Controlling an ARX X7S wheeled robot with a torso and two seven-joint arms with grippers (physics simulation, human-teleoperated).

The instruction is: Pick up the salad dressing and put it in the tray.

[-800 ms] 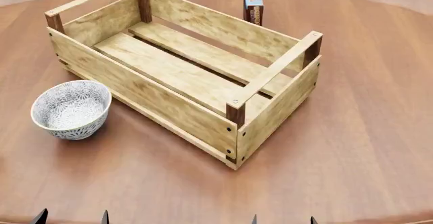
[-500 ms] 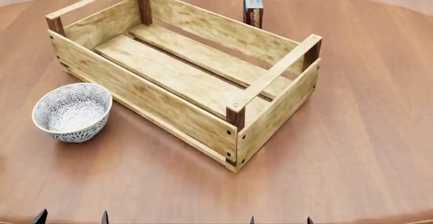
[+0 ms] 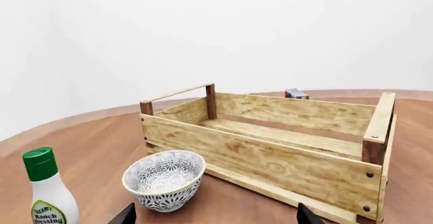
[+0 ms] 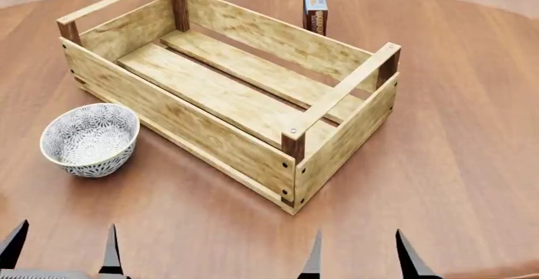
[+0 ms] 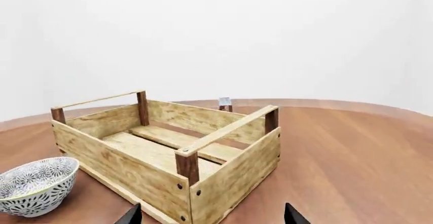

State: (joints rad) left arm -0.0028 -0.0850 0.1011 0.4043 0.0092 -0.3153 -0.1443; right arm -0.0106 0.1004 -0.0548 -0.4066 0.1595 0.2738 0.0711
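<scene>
Upright dressing bottle (image 3: pixel 46 193); empty tray (image 4: pixel 211 83)

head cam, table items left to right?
Bowl → tray → small box standing behind the tray's far wall. The dressing bottle is out of this view; only the left wrist view shows it.

Salad dressing bottle (image 3: pixel 47 193) cut off at frame edge in left wrist view — lower body and most of label out of sight; absent from head view altogether. Small box (image 4: pixel 315 9) behind tray (image 4: pixel 211 134) partly hidden by far wall, print too small to read. Left gripper (image 4: pixel 60 250) and right gripper (image 4: pixel 360 257) clipped to bare fingertips — arms unseen.
</scene>
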